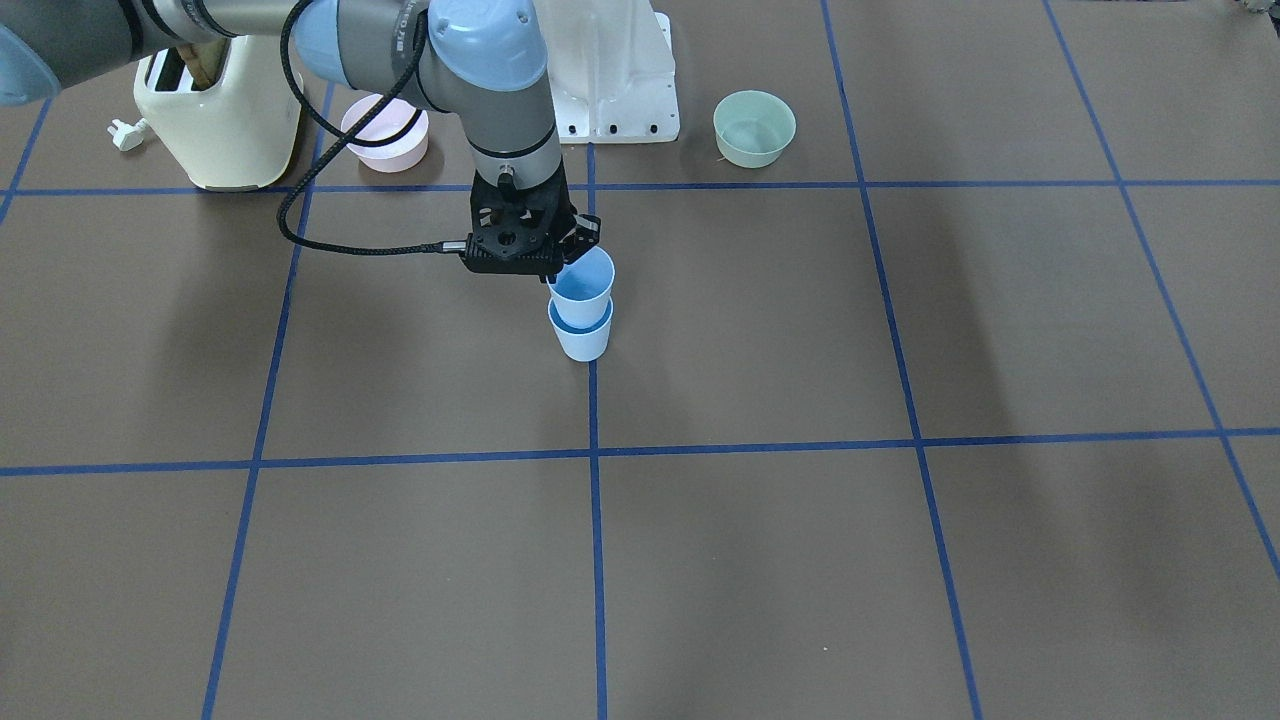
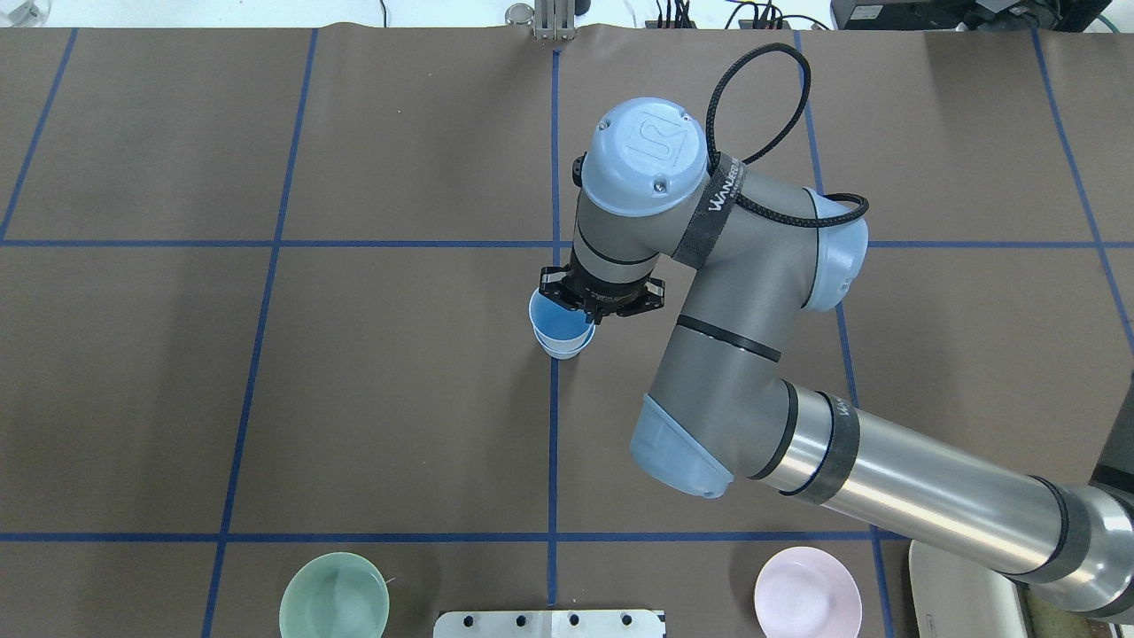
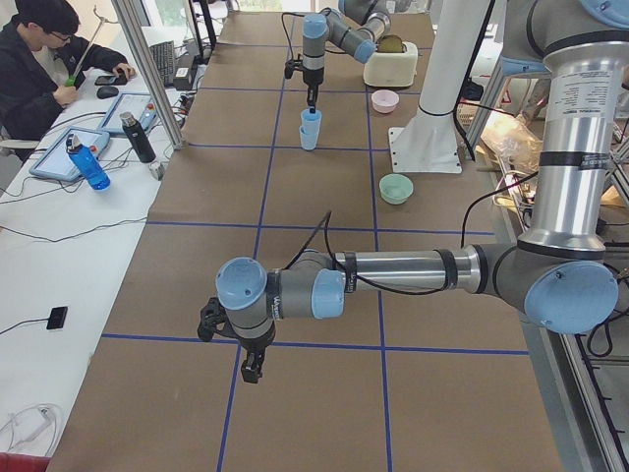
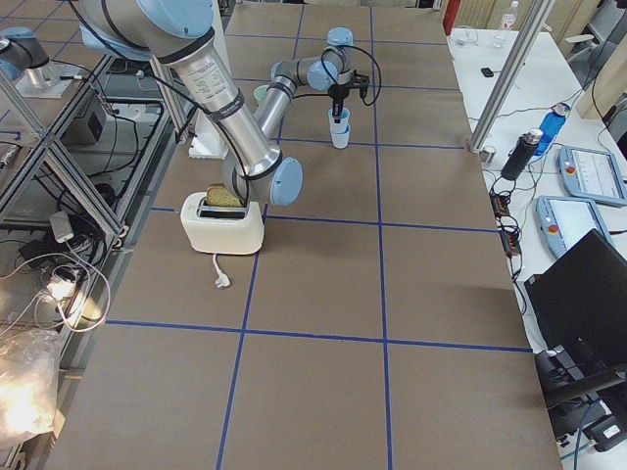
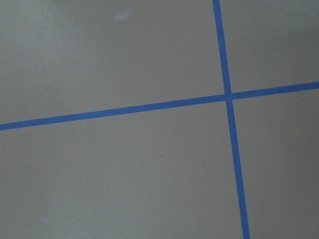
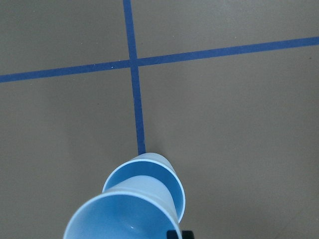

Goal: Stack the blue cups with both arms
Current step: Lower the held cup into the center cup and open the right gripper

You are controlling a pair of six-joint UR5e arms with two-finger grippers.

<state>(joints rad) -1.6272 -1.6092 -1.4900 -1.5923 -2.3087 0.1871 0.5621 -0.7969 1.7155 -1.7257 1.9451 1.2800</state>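
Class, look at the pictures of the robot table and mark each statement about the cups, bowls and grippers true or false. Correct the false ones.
1. The upper blue cup sits partly inside the lower blue cup. True.
2. The left gripper holds the upper blue cup. False: the right gripper pinches its rim, and the left gripper hangs far from both cups.
3. The pink bowl stands beside the toaster. True.
4. A blue cup stands inside the green bowl. False: both cups are mid-table on a blue tape line, well away from that bowl.
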